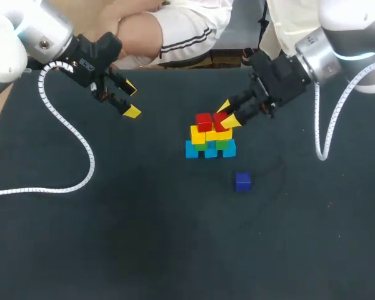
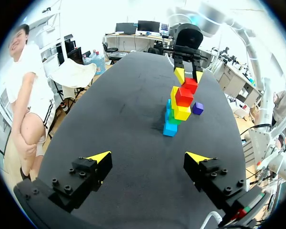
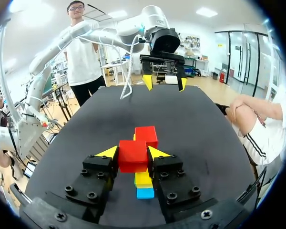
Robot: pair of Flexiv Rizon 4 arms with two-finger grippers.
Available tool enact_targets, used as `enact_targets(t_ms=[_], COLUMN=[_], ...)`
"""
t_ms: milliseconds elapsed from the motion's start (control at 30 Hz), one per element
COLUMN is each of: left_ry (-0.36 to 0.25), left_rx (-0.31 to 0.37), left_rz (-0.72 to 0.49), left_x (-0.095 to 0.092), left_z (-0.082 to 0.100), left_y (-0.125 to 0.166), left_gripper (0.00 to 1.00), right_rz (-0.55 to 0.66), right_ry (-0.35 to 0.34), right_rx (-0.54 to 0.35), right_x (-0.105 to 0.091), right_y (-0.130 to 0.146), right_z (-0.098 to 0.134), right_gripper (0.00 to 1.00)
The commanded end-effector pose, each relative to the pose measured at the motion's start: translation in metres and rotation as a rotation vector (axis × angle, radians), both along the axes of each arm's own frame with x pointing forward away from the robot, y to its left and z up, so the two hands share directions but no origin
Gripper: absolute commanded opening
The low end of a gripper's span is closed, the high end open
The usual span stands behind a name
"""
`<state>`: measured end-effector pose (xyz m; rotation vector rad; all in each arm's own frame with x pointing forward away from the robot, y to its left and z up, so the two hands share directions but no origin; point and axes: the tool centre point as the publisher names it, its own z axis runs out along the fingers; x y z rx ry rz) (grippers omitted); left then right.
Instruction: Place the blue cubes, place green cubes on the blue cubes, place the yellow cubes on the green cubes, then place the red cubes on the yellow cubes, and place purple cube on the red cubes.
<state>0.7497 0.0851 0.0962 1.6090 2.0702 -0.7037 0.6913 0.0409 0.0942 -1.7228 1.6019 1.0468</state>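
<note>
At the middle of the dark table (image 1: 112, 237), the right gripper (image 1: 227, 115) clamps a red cube (image 1: 221, 120) from two sides atop the stack, beside a second red cube (image 1: 204, 120) that rests on the yellow cubes (image 1: 198, 134). Green cubes (image 1: 222, 144) and blue cubes (image 1: 192, 150) lie beneath. The purple cube (image 1: 242, 181) sits alone near the stack, untouched. The left gripper (image 1: 130, 100) hangs wide and empty, well apart. Releasing the red and capping with purple appear to be all that remains.
</note>
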Motion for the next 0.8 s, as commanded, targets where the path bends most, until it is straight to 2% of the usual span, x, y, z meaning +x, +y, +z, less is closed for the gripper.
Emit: enact_targets(t_ms=[33, 567, 800], left_ry=[-0.003, -0.003, -0.003], left_rx=[-0.002, -0.002, -0.002], left_rz=[-0.001, -0.001, -0.001], left_x=[-0.0007, -0.0007, -0.0007], left_z=[-0.0002, -0.0002, -0.0002], left_y=[0.0010, 0.0010, 0.0010], left_gripper=[1.00, 1.00, 1.00], right_rz=[0.011, 0.013, -0.033], right_ry=[0.009, 0.018, 0.025], right_rx=[0.008, 0.011, -0.007], right_x=[0.0072, 0.0133, 0.0054], right_y=[0.0019, 0.0039, 0.0043], right_z=[-0.0024, -0.0012, 0.0027], right_gripper=[0.00, 0.00, 0.00])
